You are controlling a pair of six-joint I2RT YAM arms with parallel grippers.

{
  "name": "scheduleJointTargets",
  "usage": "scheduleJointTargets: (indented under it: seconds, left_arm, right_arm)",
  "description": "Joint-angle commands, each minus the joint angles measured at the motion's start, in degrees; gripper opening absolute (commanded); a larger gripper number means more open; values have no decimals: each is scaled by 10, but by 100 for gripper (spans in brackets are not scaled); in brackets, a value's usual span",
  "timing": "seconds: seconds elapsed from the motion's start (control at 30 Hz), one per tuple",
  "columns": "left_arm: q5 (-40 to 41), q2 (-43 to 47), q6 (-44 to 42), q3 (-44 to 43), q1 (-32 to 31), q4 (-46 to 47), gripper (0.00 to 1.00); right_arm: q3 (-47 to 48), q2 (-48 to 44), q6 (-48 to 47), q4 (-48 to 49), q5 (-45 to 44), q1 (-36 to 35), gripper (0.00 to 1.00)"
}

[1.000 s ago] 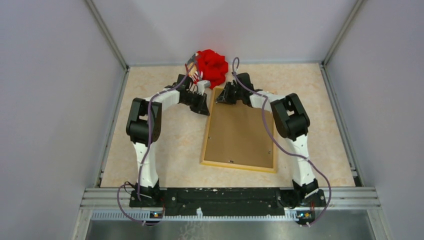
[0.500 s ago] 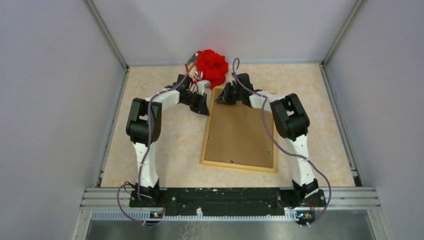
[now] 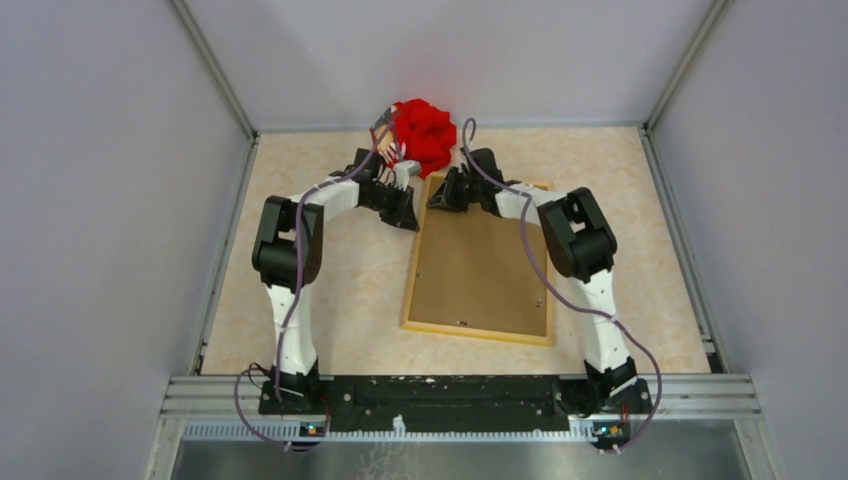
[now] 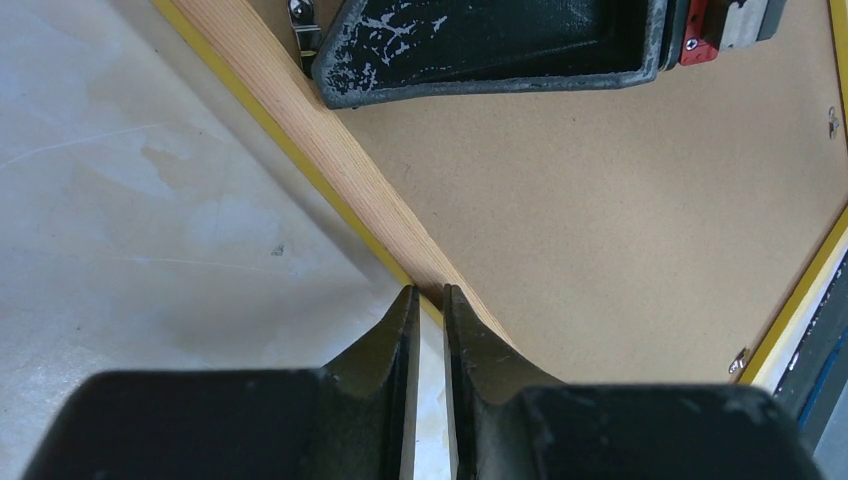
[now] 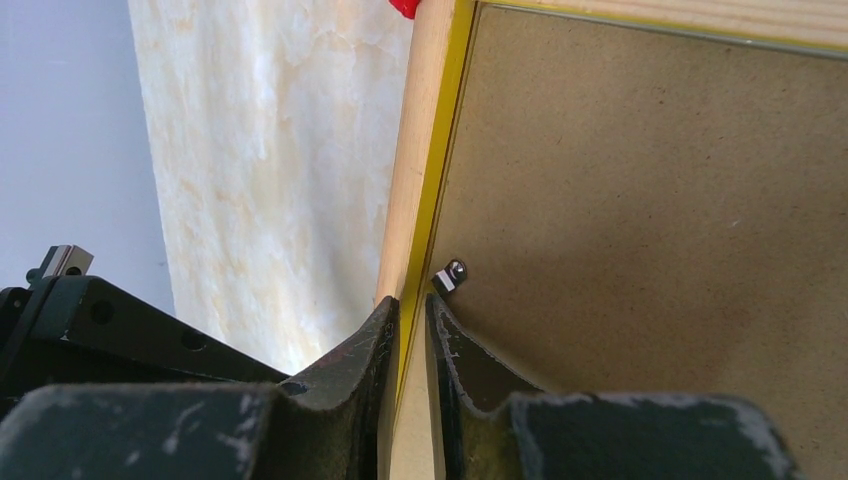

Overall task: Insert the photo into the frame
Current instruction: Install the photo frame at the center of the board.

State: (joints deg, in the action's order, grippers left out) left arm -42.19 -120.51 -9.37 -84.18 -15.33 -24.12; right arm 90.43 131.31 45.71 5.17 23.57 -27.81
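Note:
The frame (image 3: 478,331) lies face down on the table, its wood-coloured back up and yellow on its edges. The brown backing board (image 3: 480,265) sits inside it. The photo is hidden. My right gripper (image 3: 436,200) is at the frame's far left corner. In the right wrist view it (image 5: 412,300) is shut on the left rail (image 5: 420,150), with its tips at the inner edge. My left gripper (image 3: 410,215) is just left of that corner. In the left wrist view it (image 4: 427,290) is shut, with its tips at the rail (image 4: 300,110).
A red crumpled object (image 3: 425,132) lies at the back wall, just behind both grippers. Small metal clips (image 5: 450,275) hold the board along the rail. The right gripper's finger (image 4: 480,50) shows on the board in the left wrist view. Grey walls close in three sides.
My right gripper has shifted slightly left toward the frame's far left corner. The left arm and the frame have not visibly moved.

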Motion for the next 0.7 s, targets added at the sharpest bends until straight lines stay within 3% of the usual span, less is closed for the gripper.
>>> scheduleJointTargets:
  seconds: [0.0, 0.4, 0.67]
  left_arm:
    - [-3, 6, -14, 12, -6, -9, 18]
    - [-10, 10, -19, 16, -6, -14, 17]
    - [-2, 16, -30, 11, -5, -29, 19]
  right_arm:
    - [12, 24, 1, 9, -20, -5, 16]
    - [25, 41, 26, 37, -10, -5, 16]
    - [5, 5, 34, 59, 19, -6, 17]
